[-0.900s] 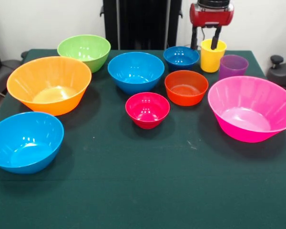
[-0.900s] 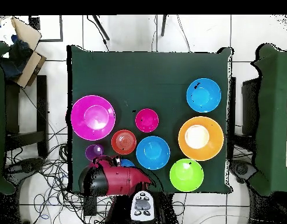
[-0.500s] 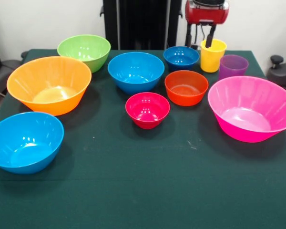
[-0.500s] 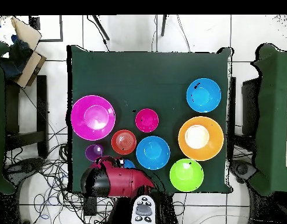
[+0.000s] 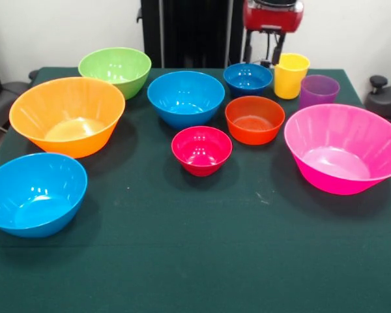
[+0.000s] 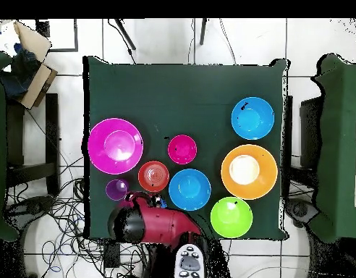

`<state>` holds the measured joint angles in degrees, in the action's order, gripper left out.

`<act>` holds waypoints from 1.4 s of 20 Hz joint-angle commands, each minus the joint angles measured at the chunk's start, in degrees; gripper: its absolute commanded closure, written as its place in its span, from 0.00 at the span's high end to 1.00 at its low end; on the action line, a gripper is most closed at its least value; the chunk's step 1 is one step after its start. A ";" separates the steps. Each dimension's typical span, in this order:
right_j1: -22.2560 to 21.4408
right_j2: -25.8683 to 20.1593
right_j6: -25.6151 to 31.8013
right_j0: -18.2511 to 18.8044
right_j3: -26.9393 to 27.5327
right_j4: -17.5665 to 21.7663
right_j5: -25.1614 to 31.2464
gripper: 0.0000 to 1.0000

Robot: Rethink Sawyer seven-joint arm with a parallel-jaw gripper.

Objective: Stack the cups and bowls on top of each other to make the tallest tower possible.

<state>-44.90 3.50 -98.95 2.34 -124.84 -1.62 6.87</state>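
- Left edge of the table (image 5: 182,261), front view: light blue bowl (image 5: 34,193) at the near corner, large orange bowl (image 5: 67,115) behind it, green bowl (image 5: 115,70) at the far edge. All upright, all empty.
- Centre: second light blue bowl (image 5: 186,97), crimson bowl (image 5: 201,150) nearer the front, orange-red bowl (image 5: 254,119) beside it, dark blue bowl (image 5: 247,79) at the far edge. All empty, none nested.
- Gripper (image 5: 260,51) at the far edge, fingers apart and holding nothing, hanging above the gap between dark blue bowl and yellow cup (image 5: 290,75).
- Yellow cup just right of the fingers, upright, long axis vertical, mouth up, empty.
- Purple cup (image 5: 318,91) upright just beside the yellow one, empty.
- Right edge: large pink bowl (image 5: 344,156), empty.
- No tower begun; every piece separate on the cloth.
- Judged: next grasp needs a shift leftward, away from the yellow cup.
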 commanded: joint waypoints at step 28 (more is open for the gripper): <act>12.62 -14.88 11.29 23.93 29.26 15.48 25.46 1.00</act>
<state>-34.19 -3.02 -98.95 24.97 -103.67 9.25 25.30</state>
